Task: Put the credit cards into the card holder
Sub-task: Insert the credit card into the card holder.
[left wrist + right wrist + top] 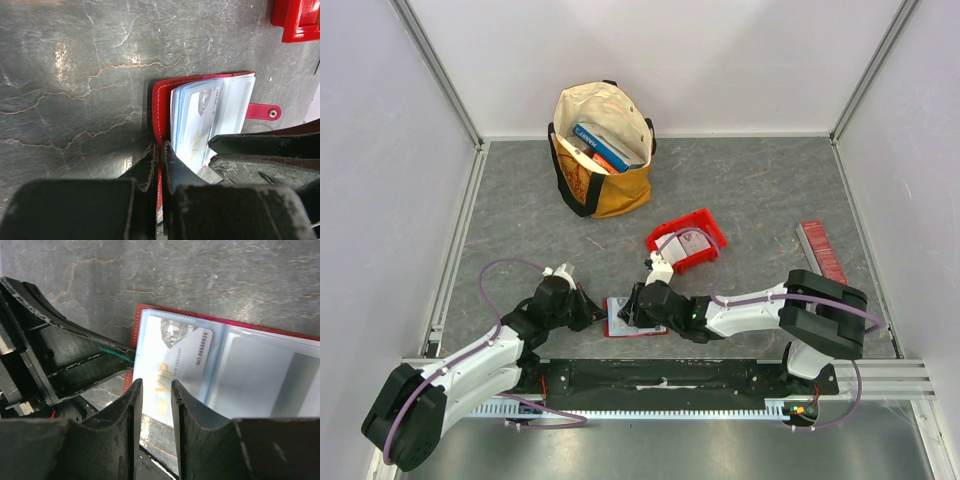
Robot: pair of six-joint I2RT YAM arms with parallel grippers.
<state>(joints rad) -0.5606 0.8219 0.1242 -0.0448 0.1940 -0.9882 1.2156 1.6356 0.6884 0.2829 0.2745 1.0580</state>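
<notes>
The card holder [634,320] lies open on the table between the two arms, pale plastic slots up. My left gripper [594,312] is shut on its red cover [162,95] at the left edge, seen in the left wrist view [161,150]. A pale card [180,355] with gold "VIP" lettering lies in the left slot, its near end sticking out past the sleeve. My right gripper [156,390] hovers over that end with its jaws a narrow gap apart and nothing pinched; in the top view it [640,310] is over the holder. More cards [692,243] lie in the red bin.
A red plastic bin [710,228] stands just behind the holder, also in the left wrist view [300,20]. A tote bag [605,195] with blue books is at the back. A ridged red strip [822,250] lies at the right. The snap tab [263,112] points right.
</notes>
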